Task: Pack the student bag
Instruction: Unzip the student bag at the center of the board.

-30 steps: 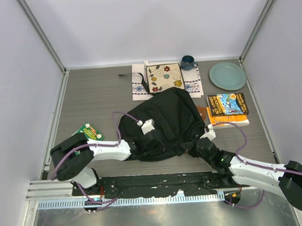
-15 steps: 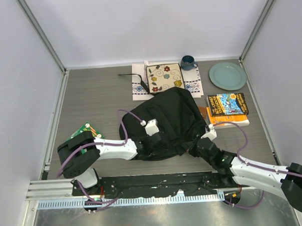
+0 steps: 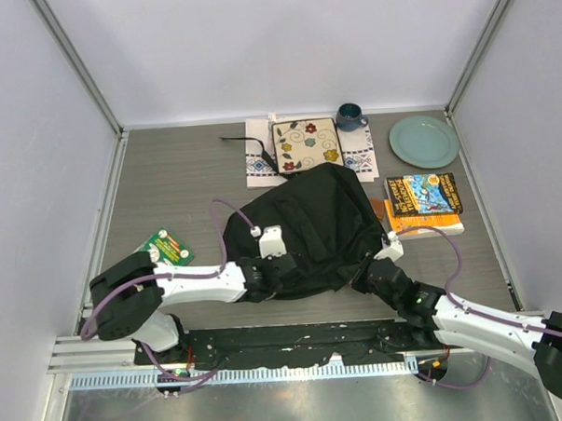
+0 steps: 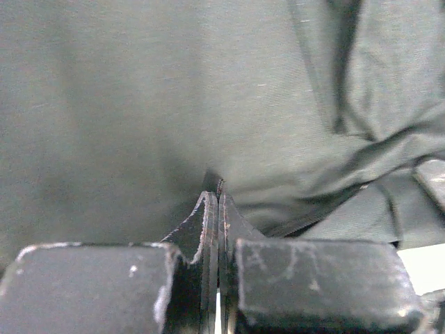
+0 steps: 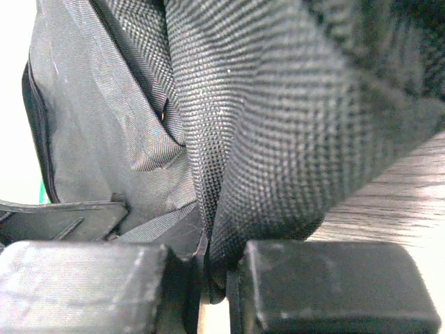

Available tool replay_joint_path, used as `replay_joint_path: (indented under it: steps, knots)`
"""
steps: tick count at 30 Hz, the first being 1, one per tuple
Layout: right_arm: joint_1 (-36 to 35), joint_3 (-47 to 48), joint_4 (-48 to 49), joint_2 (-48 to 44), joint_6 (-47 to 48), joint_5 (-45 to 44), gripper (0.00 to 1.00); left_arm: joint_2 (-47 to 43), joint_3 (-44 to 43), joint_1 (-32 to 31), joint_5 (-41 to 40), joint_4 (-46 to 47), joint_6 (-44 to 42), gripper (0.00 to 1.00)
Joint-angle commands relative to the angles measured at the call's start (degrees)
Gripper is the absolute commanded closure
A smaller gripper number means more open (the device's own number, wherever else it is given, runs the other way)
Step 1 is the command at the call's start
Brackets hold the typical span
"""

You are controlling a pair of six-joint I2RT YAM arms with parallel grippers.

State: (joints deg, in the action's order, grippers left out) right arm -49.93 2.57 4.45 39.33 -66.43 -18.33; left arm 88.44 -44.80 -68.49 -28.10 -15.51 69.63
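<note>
- The left claw (image 4: 214, 200) is shut tight, nipping a small fold of the student bag (image 3: 310, 223) at its near left edge.
- The right claw (image 5: 214, 275) is clamped on rough black cloth at the bag's near right edge.
- The bag lies in the middle of the table (image 3: 177, 187).
- A green card (image 3: 163, 245) lies to its left, books (image 3: 422, 195) to its right.
- Farther back sit a flowered square (image 3: 307, 144), a blue mug (image 3: 350, 116) and a green plate (image 3: 423, 141).

You find the student bag (image 3: 310, 223) in the middle of the desk (image 3: 177, 178). Behind it, a board (image 3: 307, 144) lies on a cloth (image 3: 258, 165), with a mug (image 3: 349, 116) and plate (image 3: 423, 141) to their right. Books (image 3: 423, 202) lie right of the bag, a card (image 3: 163, 245) left.
</note>
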Motion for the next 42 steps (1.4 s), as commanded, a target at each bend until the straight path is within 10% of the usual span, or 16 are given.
replay_joint_path:
  steps: [1, 19, 36, 42]
  knots:
    - [0.1, -1.2, -1.2, -1.5, 6.6, -5.5, 1.00, -6.3, 4.4, 0.4, -8.7, -17.3, -0.9, 1.00]
    - [0.1, 17.3, -0.5, 4.4, 39.2, 1.2, 1.00, -31.3, 13.7, -2.3, -7.4, -19.4, -0.1, 1.00]
    - [1.9, 37.7, -1.6, 30.4, 53.1, -4.1, 1.00, -18.1, 5.8, -18.5, -12.2, -11.8, 3.1, 1.00]
    - [9.7, 47.0, -11.6, 42.9, 44.4, -3.5, 0.59, -17.3, 5.4, -18.2, -17.0, -11.0, 6.0, 1.00]
